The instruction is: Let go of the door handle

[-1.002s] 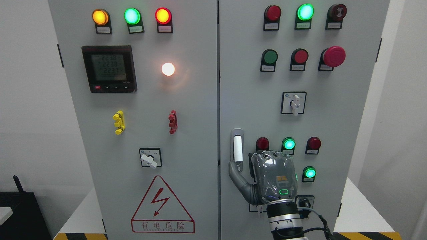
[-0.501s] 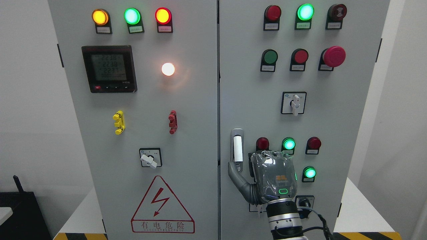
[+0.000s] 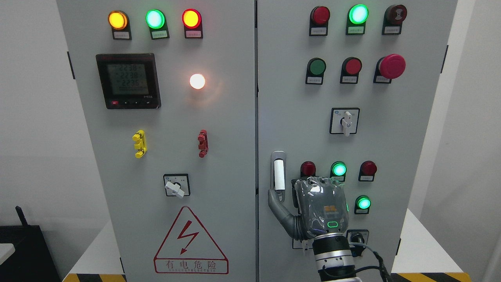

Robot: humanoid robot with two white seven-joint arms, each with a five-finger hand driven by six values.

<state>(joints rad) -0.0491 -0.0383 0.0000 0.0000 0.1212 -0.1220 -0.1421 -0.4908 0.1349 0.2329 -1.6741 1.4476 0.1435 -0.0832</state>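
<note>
**One thumb near the handle: the release is looking unfinished**

One door handle (image 3: 278,175) is sitting low on the left edge of the cabinet's right door (image 3: 391,129), just beside the seam between the two doors. It is standing upright, a grey frame with a pale bar down its middle.

The right robot hand (image 3: 313,207) is hanging just below and to the right of it, its back facing the camera. Its thumb (image 3: 276,200) is reaching up and left so that the tip is overlapping the foot of the handle; whether it is pressing there or only passing in front I cannot tell. The other fingers are hiding behind the palm, so I cannot tell whether that hand is released or clenched. The bar itself is showing bare, with nothing wrapped round it.

Judging by this, the letting-go is partly done at best: the body of the hand is lying off the handle, yet the thumb is not showing clear of it. What is remaining, I judge, is drawing the thumb away and backing the arm off the panel, minding the green lamp (image 3: 363,203) and the red lamp (image 3: 308,168) sitting close around the hand.

The left arm is not showing anywhere.
</note>
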